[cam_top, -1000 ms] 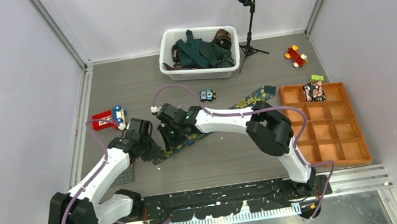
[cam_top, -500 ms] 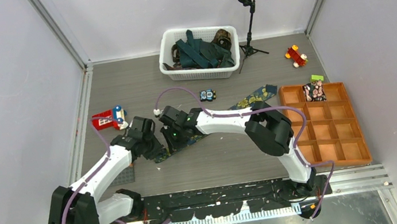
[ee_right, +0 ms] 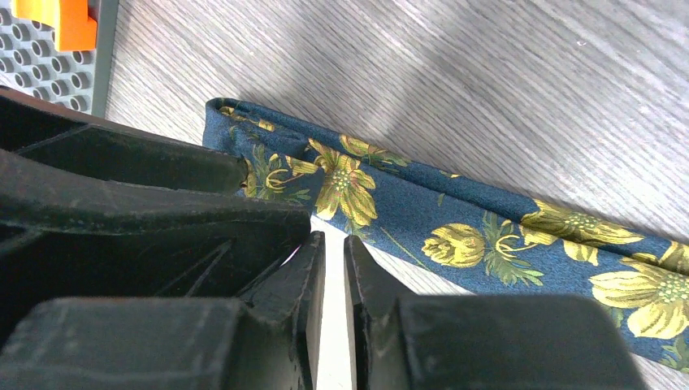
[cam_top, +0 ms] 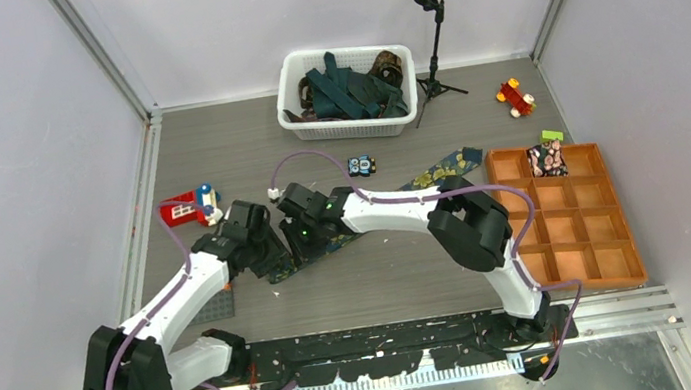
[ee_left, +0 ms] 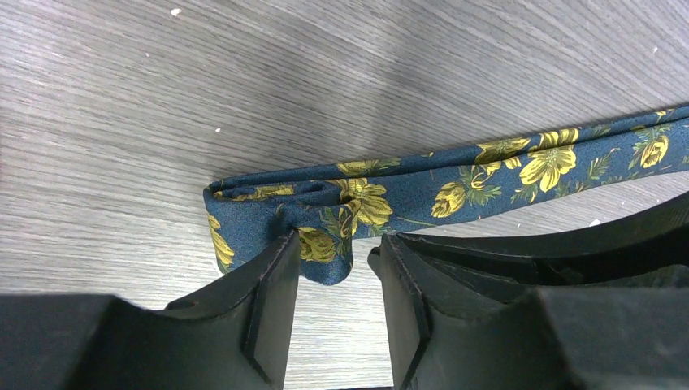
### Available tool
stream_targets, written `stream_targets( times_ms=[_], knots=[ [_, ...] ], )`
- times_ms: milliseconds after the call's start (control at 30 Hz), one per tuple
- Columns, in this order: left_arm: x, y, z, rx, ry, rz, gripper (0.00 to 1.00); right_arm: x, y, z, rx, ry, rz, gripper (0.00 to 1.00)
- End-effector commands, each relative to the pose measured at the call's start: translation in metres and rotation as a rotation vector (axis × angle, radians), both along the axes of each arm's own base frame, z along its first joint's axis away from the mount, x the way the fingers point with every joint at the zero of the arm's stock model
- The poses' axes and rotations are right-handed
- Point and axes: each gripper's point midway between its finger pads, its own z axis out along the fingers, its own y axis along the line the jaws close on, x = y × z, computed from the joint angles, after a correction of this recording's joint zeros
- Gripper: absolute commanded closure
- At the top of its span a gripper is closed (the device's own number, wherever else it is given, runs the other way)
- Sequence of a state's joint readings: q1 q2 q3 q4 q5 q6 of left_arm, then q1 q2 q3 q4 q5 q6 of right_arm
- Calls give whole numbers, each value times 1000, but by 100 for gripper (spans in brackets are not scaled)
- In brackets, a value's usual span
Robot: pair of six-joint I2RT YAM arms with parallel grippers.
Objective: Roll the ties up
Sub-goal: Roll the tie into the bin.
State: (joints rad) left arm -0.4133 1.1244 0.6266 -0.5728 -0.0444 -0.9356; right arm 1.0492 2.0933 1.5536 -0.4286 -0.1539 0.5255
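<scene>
A dark navy tie (cam_top: 435,175) with yellow-gold flowers lies diagonally across the table's middle. Its near-left end is folded over on itself (ee_left: 268,191). My left gripper (cam_top: 266,254) is open at that folded end. In the left wrist view (ee_left: 333,244) a loop of the fold sits between the fingertips, touching the left finger (ee_left: 272,276). My right gripper (cam_top: 303,241) is right beside it, over the same tie (ee_right: 487,219). Its jaws (ee_right: 329,240) stand almost together with nothing between them. More ties (cam_top: 343,89), teal and brown, are piled in a white basket (cam_top: 297,126).
An orange compartment tray (cam_top: 617,220) at the right holds a rolled patterned tie (cam_top: 548,159) in a far cell. A red toy house (cam_top: 184,210), small toy car (cam_top: 362,165), red toy (cam_top: 514,97), black stand (cam_top: 434,52) and grey baseplate (ee_right: 49,65) are about.
My left gripper has moved slightly and opened partway. The right arm has hardly moved.
</scene>
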Motion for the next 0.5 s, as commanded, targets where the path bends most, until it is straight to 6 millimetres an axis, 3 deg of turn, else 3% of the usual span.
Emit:
stream_targets(
  times_ms=[0, 233, 467],
  knots=[
    [14, -6, 23, -29, -78, 4, 57, 11, 8, 45, 95, -67, -13, 79],
    [13, -3, 25, -28, -89, 25, 61, 14, 9, 56, 148, -42, -28, 76],
    [9, 0, 24, -26, -102, 32, 81, 17, 11, 63, 234, 26, -46, 72]
  ],
)
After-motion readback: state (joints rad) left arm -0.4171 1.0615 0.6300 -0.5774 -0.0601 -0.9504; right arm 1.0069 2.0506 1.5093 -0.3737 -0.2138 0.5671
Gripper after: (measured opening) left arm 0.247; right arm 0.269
